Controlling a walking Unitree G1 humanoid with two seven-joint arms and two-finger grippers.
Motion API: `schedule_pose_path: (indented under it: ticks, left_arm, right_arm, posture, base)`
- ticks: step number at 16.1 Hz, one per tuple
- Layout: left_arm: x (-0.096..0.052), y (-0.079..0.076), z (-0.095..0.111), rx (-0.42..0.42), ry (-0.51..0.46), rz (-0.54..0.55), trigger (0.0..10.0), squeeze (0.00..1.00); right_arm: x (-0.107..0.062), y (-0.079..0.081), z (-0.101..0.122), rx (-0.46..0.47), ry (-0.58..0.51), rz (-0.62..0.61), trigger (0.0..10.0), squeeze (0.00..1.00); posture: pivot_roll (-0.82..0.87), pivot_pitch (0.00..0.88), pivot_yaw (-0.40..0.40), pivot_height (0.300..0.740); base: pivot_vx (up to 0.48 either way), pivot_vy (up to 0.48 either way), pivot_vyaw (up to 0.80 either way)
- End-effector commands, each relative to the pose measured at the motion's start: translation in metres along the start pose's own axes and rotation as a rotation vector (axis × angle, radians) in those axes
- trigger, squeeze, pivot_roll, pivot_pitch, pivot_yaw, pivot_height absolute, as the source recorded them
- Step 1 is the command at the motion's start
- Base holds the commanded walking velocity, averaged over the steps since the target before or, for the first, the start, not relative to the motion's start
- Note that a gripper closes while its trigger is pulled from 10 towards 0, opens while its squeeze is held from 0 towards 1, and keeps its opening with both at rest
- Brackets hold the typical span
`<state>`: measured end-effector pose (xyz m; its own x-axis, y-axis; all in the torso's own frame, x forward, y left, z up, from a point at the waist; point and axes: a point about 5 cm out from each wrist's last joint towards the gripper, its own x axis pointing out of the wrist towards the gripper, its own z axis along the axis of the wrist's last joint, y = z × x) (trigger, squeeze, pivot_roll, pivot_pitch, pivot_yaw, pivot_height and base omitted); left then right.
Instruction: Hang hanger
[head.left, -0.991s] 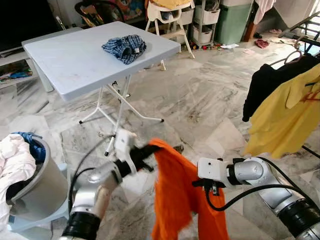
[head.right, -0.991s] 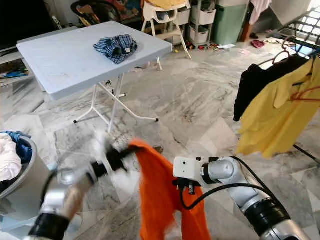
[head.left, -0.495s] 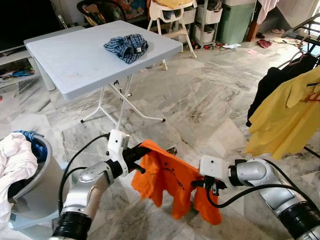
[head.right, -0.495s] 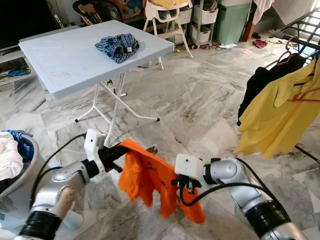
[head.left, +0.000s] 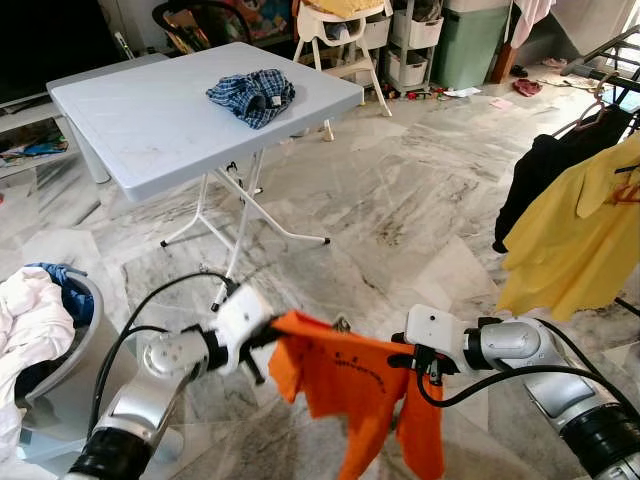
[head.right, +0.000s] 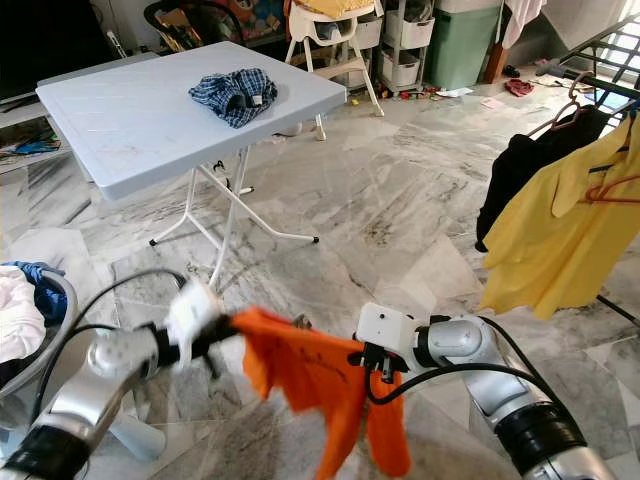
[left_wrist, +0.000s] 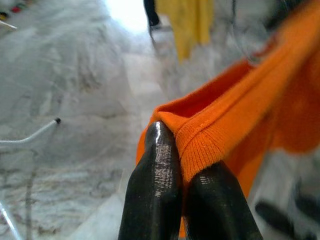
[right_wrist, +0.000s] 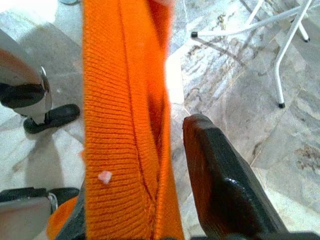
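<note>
An orange shirt (head.left: 350, 385) hangs stretched between my two grippers, low over the marble floor in front of me. My left gripper (head.left: 266, 336) is shut on one folded edge of the shirt (left_wrist: 220, 125), pinched between its black fingertips (left_wrist: 157, 150). My right gripper (head.left: 402, 360) holds the other side; the orange fabric (right_wrist: 125, 125) runs down beside its black finger (right_wrist: 215, 175). A thin metal hook (head.left: 342, 322) sticks up from the shirt's top edge. At the far right a drying rack (head.left: 605, 60) carries a yellow shirt (head.left: 570, 240) and a black garment (head.left: 540, 175) on hangers.
A light blue folding table (head.left: 150, 120) with a plaid cloth (head.left: 250, 95) stands ahead on the left. A grey laundry basket (head.left: 70, 390) with clothes sits at my left. A high chair (head.left: 340, 30) and storage drawers (head.left: 410, 40) stand at the back.
The shirt hung bunched and long a second ago; now it is spread wider between the grippers. My left gripper has dropped lower and pulled left.
</note>
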<state>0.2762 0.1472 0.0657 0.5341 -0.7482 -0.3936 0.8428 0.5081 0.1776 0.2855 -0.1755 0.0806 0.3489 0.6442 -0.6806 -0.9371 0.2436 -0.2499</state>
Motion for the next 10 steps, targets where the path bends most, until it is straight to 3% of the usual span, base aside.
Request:
schedule_pose_path:
  ticks: [1,2,4,7,8,10]
  left_arm:
    - [-0.002,-0.003,-0.005,0.063,0.037,-0.029,0.0,0.0]
    - [-0.005,-0.014,-0.015,0.134,0.085,-0.093,0.0,0.0]
    - [-0.009,-0.023,-0.024,0.177,0.117,-0.168,0.0,0.0]
    - [-0.014,-0.034,-0.029,0.12,0.132,-0.253,0.0,0.0]
    - [-0.016,-0.042,-0.029,0.015,0.118,-0.31,0.0,0.0]
    - [-0.016,-0.046,-0.027,-0.032,0.103,-0.337,0.0,0.0]
  right_arm:
    - [-0.007,-0.01,0.002,-0.003,-0.003,-0.038,10.0,1.0]
    - [-0.008,-0.014,0.002,-0.005,-0.003,-0.058,10.0,1.0]
    - [-0.008,-0.015,0.003,-0.012,-0.001,-0.07,10.0,1.0]
    - [-0.005,-0.013,0.007,0.008,-0.046,-0.072,10.0,1.0]
    - [-0.004,-0.01,0.008,0.011,-0.057,-0.053,10.0,1.0]
    - [-0.004,-0.009,0.006,0.01,-0.05,-0.049,10.0,1.0]
  posture:
    - [-0.09,0.0,0.068,0.74]
    - [-0.09,0.0,0.068,0.74]
    - [-0.09,0.0,0.068,0.74]
    - [-0.09,0.0,0.067,0.74]
    - [-0.09,0.0,0.065,0.74]
    - [-0.09,0.0,0.064,0.74]
  base:
    - [0.0,0.0,0.0]
    - [0.0,0.0,0.0]
    - [0.0,0.0,0.0]
    - [0.0,0.0,0.0]
    - [0.0,0.0,0.0]
    - [0.0,0.0,0.0]
